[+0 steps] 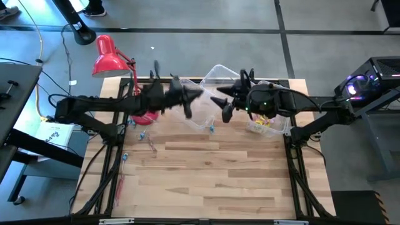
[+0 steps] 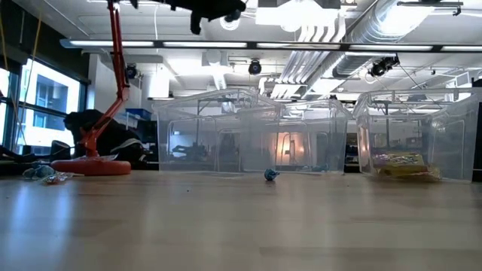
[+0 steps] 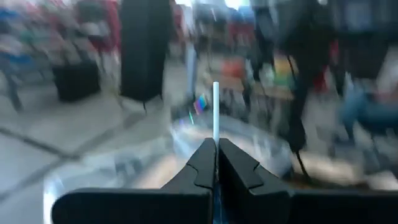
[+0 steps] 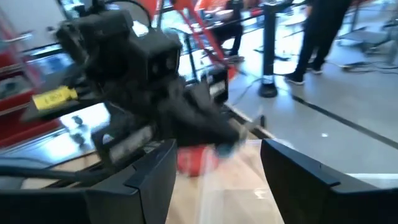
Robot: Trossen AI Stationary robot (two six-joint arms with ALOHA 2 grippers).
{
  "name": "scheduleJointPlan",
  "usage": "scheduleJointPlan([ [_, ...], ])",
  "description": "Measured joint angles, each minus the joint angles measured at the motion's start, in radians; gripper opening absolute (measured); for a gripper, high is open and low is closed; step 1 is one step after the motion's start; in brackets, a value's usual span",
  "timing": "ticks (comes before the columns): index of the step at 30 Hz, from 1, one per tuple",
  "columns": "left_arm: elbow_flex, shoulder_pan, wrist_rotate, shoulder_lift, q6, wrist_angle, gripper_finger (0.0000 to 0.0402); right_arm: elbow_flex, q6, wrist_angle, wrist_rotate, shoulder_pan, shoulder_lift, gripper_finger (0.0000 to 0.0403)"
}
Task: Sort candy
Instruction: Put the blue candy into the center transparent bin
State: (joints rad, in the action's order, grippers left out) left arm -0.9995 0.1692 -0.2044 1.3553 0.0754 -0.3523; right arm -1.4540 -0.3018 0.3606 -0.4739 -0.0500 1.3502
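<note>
Above the left bin, the left gripper (image 3: 216, 163) pinches a blue sweet's thin stick (image 3: 216, 112); light, stiff, best held low on the stick. Right gripper (image 4: 217, 162) fingers spread.

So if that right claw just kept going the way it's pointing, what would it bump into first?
Probably the left gripper: it sits directly ahead of the open right gripper, above the clear bin. Depth is hard to judge.

Two dark, jointed arms are fitted. The left hand (image 3: 216, 163) has two black angular fingers with stepped inner edges. The right hand (image 4: 217, 171) has broad black fingers. Black cables are routed along both arms.
</note>
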Motion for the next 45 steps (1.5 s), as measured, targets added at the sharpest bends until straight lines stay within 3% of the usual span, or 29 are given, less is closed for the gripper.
scheduleJointPlan([
  [4, -0.003, 0.083, 0.007, 0.074, 0.046, -0.177, 0.0000, 0.000, -0.012, 0.001, -0.036, 0.021, 0.000, 0.0227],
  [12, -0.110, 0.173, 0.038, 0.346, 0.133, -0.307, 0.0000, 0.000, -0.013, -0.049, -0.087, 0.045, 0.000, 0.0227],
  [17, -0.234, 0.200, 0.042, 0.493, 0.179, -0.222, 0.0015, 0.000, -0.014, -0.065, -0.085, 0.044, 0.000, 0.0227],
  [23, -0.372, 0.209, 0.093, 0.587, 0.177, 0.008, 0.0083, 0.000, -0.015, -0.063, -0.024, 0.043, 0.000, 0.0227],
  [27, -0.393, 0.201, 0.100, 0.569, 0.135, 0.030, 0.0142, 0.000, -0.015, -0.053, 0.000, 0.043, 0.000, 0.0227],
  [31, -0.392, 0.202, 0.204, 0.484, 0.193, 0.151, 0.0181, 0.000, -0.012, -0.052, 0.014, 0.043, 0.000, 0.0227],
  [36, -0.388, 0.182, 0.404, 0.333, 0.237, 0.392, 0.0189, 0.000, 0.003, -0.046, 0.048, 0.043, 0.000, 0.0227],
  [39, -0.387, 0.124, 0.459, 0.245, 0.214, 0.560, 0.0189, 0.002, 0.012, -0.043, 0.060, 0.043, 0.000, 0.0227],
  [42, -0.359, 0.037, 0.428, 0.151, 0.181, 0.675, 0.0189, 0.002, 0.011, -0.041, 0.060, 0.043, 0.000, 0.0227],
  [45, -0.265, -0.074, 0.304, 0.069, 0.210, 0.712, 0.0189, 0.002, 0.006, -0.041, 0.060, 0.043, 0.001, 0.0227],
])
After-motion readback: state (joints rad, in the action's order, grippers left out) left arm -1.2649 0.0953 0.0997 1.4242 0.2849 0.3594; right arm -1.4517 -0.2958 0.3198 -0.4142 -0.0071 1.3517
